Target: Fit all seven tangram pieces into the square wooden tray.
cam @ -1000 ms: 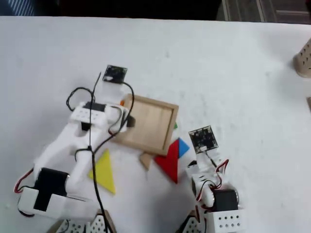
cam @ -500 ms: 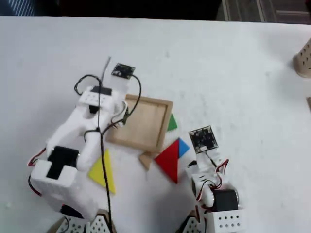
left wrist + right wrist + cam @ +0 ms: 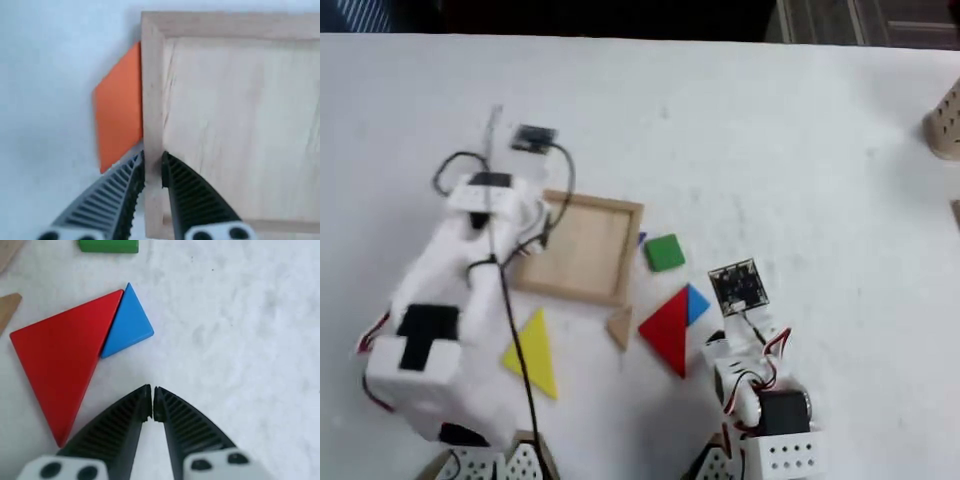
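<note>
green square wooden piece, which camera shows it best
The high view: the green square wooden piece lies whole and unobstructed beside the square wooden tray. The right wrist view catches one strip of it, cut off at the picture's edge.

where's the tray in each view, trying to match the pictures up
high view: tray mid-table beside the left arm, green square just off its right side.
left wrist view: tray with the left claw clamped on its rim, orange piece against the rim's outside.
right wrist view: likely just its corner at the frame edge, near the green square.
shared landmark: the green square, in the high and right wrist views.
</note>
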You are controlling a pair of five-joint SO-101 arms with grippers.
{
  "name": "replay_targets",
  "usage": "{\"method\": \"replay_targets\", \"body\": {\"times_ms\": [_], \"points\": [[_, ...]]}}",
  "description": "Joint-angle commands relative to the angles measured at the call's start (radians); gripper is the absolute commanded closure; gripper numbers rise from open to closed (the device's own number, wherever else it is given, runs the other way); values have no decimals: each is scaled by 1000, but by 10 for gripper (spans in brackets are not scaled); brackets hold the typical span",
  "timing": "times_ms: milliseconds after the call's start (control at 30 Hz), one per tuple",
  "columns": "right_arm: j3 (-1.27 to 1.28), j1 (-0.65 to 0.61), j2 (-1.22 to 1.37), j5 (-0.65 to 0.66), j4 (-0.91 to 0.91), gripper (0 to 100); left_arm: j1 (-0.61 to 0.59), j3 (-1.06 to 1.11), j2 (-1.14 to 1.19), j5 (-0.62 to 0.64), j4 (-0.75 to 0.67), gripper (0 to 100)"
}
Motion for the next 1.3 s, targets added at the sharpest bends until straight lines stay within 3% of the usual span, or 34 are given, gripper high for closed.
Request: {"method": "replay_targets", "body": {"times_ms": [0, 167, 300, 367, 533, 700, 833, 1033, 1267], "points": [[3, 8, -13, 11, -8, 981, -73, 75, -206, -8, -3, 976], [3, 8, -13, 11, -8, 981, -102, 250, -444, -8, -63, 976], [3, 8, -13, 11, -8, 981, -251, 347, -627, -3, -107, 976], [3, 8, -13, 11, -8, 981, -344, 393, -676, 58, -133, 976], [3, 8, -13, 11, -8, 981, -565, 428, -668, 218, -173, 974], [3, 8, -13, 11, -8, 981, -667, 423, -591, 285, -180, 974], [3, 8, -13, 11, -10, 981, -657, 423, -561, 290, -203, 973], [6, 8, -13, 11, -12, 981, -541, 434, -613, 284, -192, 952], [6, 8, -13, 11, -12, 981, -387, 514, -634, 282, -189, 705]]}}
